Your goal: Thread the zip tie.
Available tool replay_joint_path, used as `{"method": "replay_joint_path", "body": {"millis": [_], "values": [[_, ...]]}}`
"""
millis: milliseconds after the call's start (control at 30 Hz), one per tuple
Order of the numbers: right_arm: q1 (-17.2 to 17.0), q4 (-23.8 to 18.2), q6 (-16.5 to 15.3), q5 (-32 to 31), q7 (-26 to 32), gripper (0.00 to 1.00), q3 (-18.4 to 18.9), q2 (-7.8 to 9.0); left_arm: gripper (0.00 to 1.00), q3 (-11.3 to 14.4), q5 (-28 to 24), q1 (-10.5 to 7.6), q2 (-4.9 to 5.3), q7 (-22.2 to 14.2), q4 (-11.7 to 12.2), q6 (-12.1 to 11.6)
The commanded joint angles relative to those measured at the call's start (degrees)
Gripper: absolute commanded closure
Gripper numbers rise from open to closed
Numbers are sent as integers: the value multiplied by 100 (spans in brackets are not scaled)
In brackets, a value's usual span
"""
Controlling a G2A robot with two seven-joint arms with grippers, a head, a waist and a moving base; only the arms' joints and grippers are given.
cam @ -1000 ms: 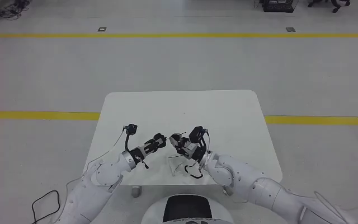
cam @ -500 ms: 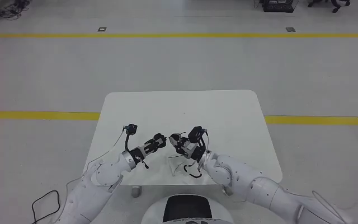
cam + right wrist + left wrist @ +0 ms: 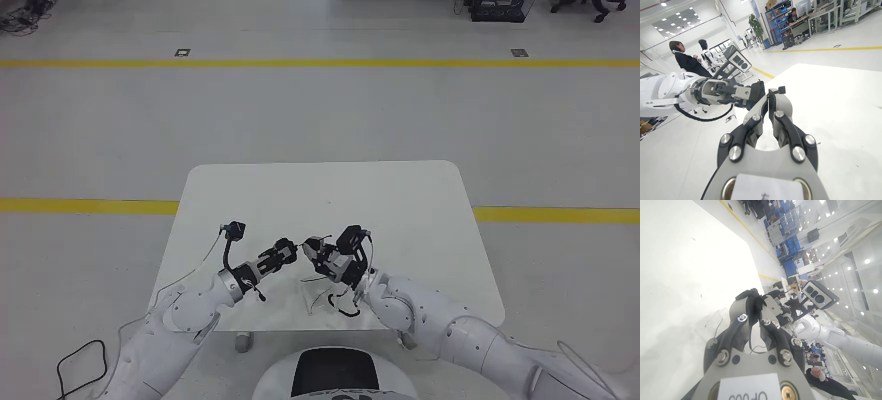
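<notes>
- One left end effector (image 3: 288, 248), pinched narrow on a thin black strand.
- One zip tie (image 3: 781, 89), above the worktop (image 3: 400, 200), its head poking past the fingertips.
- One right end effector (image 3: 313, 250), clamped on the zip tie, tip to tip with the left one.

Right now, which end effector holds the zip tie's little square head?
The right end effector: the zip tie's square head pokes out past its shut jaws. The left end effector shows no such head.
</notes>
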Motion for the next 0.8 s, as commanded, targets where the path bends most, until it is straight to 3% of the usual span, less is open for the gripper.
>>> {"method": "replay_joint_path", "body": {"millis": [0,767], "values": [[-11,-12,0,-14,4,100,12,5,100,0,0,0,0,0,0,0],[-126,-134,0,-114,62,100,119,59,100,0,0,0,0,0,0,0]]}}
